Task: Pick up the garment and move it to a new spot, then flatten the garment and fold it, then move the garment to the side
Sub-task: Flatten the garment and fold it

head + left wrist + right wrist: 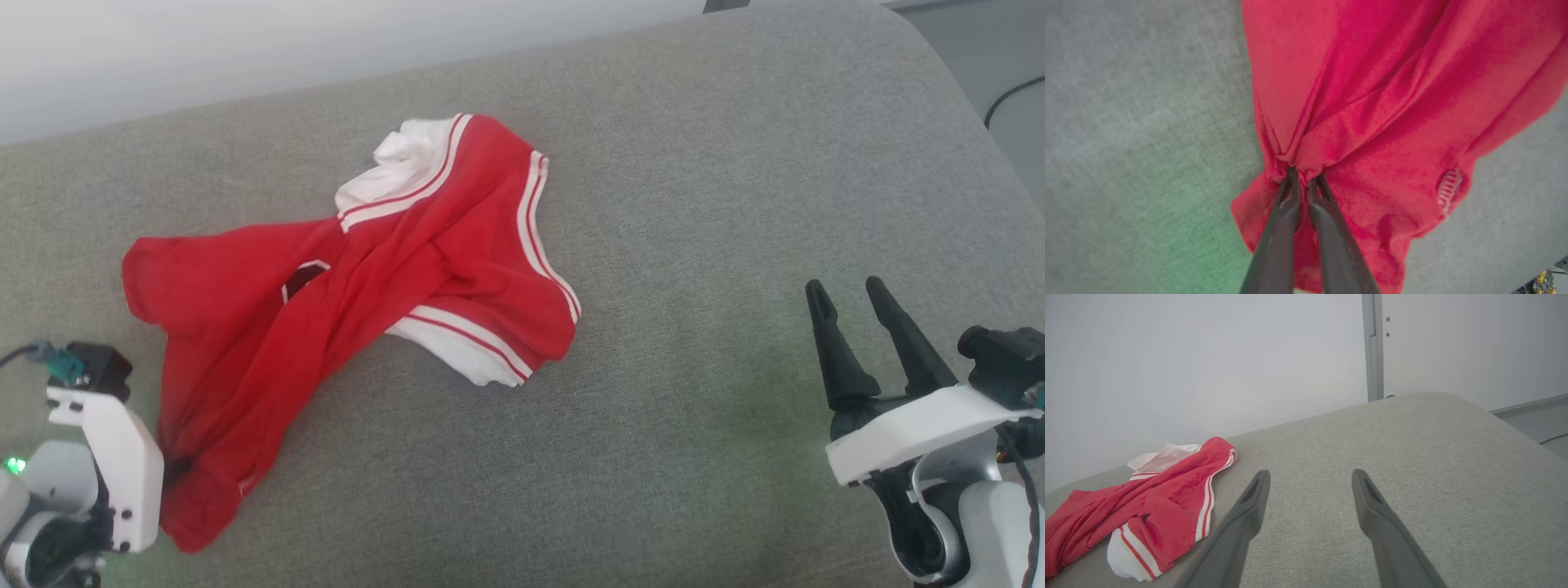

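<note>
- On a grey upholstered surface (694, 204) backed by a pale wall (1208, 355), the garment (351, 269) lies crumpled left of centre in the head view. Its red body is twisted into a diagonal rope, and 2 white, stripe-trimmed sleeves poke out at the far and near sides.
- The left gripper (1302, 179) is clamped on the garment. In the left wrist view its 2 dark fingers pinch almost together on a bunched pleat of red cloth near one end, and creases fan away from the bite.
- Taking hold at one end appears meant to let the shirt hang and untwist once lifted, which reads as the opening pick-up. Whether the pinched end has left the cushion cannot be told.
- The right gripper (847, 290) hovers over bare cushion well apart from the garment, fingers spread wide and holding nothing. It looks parked clear of the cloth, ready to take a 2nd corner for the flattening.
- A dark patch outlined in white peeks through a fold at mid-shirt, too little of it exposed to read.
- Nothing is flattened or folded, so the task looks barely begun.
- The bite seems to gather several layers, so the shirt may rise as a bundle rather than opening. Thin jersey cloth will likely drape and drag across the nap.
</note>
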